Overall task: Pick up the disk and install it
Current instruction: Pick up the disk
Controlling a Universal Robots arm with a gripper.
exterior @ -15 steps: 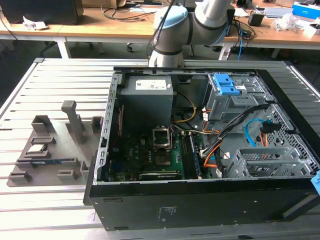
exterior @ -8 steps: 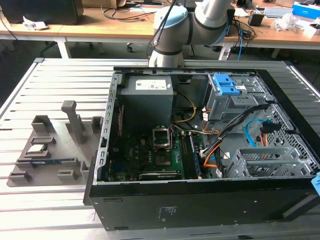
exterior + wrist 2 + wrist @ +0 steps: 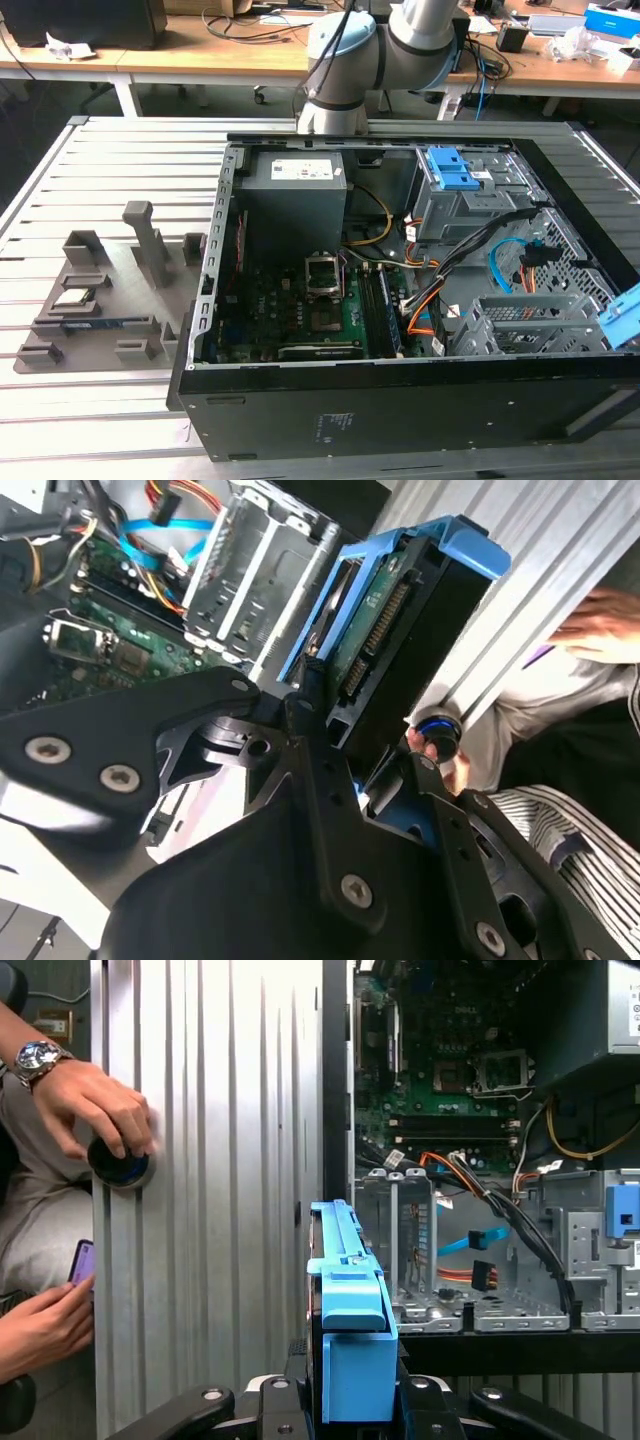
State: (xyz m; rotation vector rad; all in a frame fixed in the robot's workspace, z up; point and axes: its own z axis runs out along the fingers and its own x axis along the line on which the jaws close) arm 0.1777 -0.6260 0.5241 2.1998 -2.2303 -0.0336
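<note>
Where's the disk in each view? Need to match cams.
Exterior view: disk at the exterior view's right edge.
Second wrist view: disk clamped in the claw.
First wrist view: disk edge-on, blue frame facing camera.
Shared landmark: empty metal drive cage.

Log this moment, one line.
gripper: shut on disk | disk: at case edge, near drive cage | install: not done

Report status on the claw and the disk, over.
Claw shut on the disk. Disk outside the computer case, near the metal drive cage. Person's hand on the table, apart from the disk.
</note>
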